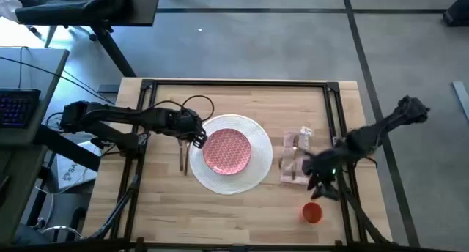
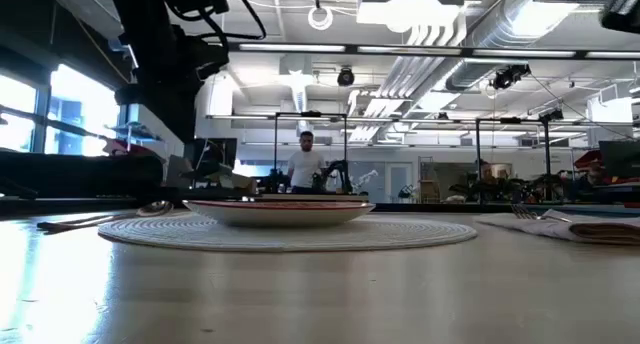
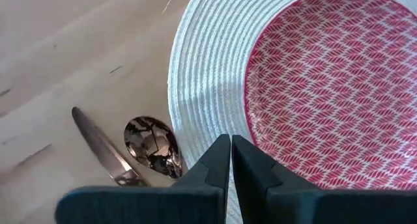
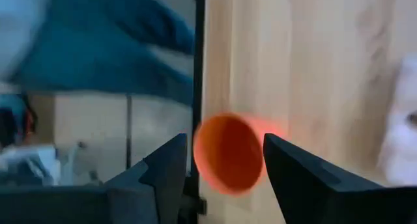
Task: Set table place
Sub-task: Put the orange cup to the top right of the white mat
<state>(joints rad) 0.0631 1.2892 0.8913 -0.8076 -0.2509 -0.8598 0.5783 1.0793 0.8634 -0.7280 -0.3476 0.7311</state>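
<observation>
On the light wood table [image 1: 242, 208] lies a large white round placemat [image 1: 258, 171] with ribbed rings, and a smaller pink patterned plate [image 1: 227, 150] rests on its middle. A gold spoon [image 3: 154, 146] and knife [image 3: 98, 146] lie flat just left of it. My left gripper [image 3: 231, 164] is shut above the white placemat's left rim [image 3: 195, 87]. To the right, a pale pink napkin [image 1: 294, 158] carries more cutlery. An orange cup [image 1: 313, 212] stands near the front right. My right gripper [image 4: 225, 160] is open above it, and the cup [image 4: 228, 152] shows between the fingers.
A thin black metal frame [image 1: 238, 82] runs along the table's far and side edges. A grey desk with a keyboard [image 1: 18, 105] stands off the left side. Bare wood lies along the near edge. A person [image 2: 305, 164] stands far off in the room.
</observation>
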